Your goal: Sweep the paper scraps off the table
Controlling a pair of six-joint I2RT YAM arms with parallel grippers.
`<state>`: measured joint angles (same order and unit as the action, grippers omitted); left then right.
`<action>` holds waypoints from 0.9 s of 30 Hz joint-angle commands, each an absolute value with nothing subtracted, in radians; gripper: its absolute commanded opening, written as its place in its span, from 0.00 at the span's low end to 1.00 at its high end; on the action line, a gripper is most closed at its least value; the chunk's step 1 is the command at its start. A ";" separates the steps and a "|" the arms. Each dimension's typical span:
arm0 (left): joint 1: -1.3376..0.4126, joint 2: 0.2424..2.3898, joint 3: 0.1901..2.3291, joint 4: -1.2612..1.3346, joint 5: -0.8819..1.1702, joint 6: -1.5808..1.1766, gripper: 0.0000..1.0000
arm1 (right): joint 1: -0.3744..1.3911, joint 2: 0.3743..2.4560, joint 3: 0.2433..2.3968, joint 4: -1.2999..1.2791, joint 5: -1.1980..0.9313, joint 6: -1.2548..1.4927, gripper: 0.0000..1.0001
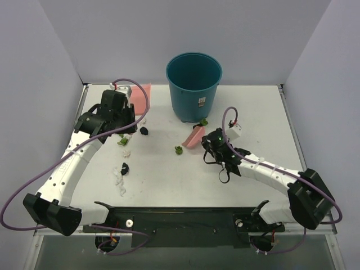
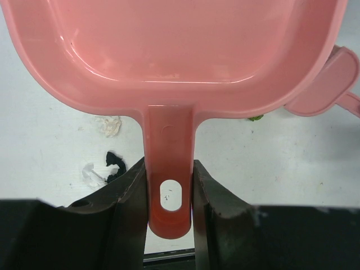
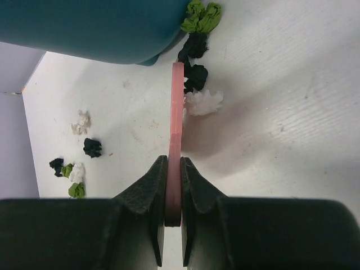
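Pink dustpan (image 2: 180,50) and brush (image 3: 177,112) gripped; paper scraps (image 1: 124,167) unswept on the table (image 1: 169,180).
The left gripper (image 2: 170,185) clamps the dustpan's handle, likely ready to catch; the right gripper (image 3: 174,185), closed tight, pinches the brush. The right wrist view shows scraps bunched against the brush by the teal bin (image 1: 194,84).

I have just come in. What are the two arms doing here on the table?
The robot is sweeping paper scraps off the table. The left hand is closed on the handle of a pink dustpan, and the right hand grips a pink brush beside the teal bin. A few scraps lie by the brush; more are scattered near the dustpan, which looks empty.
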<state>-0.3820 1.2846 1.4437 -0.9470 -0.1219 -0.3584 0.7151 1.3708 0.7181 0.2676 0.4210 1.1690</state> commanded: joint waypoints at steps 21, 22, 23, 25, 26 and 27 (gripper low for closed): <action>-0.377 1.285 1.411 -0.900 -0.106 -0.359 0.00 | 0.543 1.402 0.862 0.359 0.535 1.278 0.00; -0.377 1.285 1.411 -0.902 -0.104 -0.359 0.00 | 0.537 1.417 0.864 0.362 0.537 1.282 0.00; -0.377 1.287 1.411 -0.903 -0.103 -0.359 0.00 | 0.534 1.427 0.862 0.370 0.537 1.292 0.00; -0.377 1.287 1.410 -0.904 -0.103 -0.359 0.00 | 0.525 1.445 0.854 0.388 0.531 1.314 0.00; -0.377 1.287 1.405 -0.902 -0.103 -0.357 0.00 | 0.520 1.454 0.851 0.399 0.523 1.322 0.00; -0.379 1.289 1.404 -0.900 -0.101 -0.356 0.00 | 0.519 1.460 0.838 0.405 0.515 1.344 0.00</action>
<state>-0.3824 1.2907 1.3991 -0.9394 -0.1146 -0.3580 0.5362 1.4364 0.8169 0.3115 0.5079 1.2694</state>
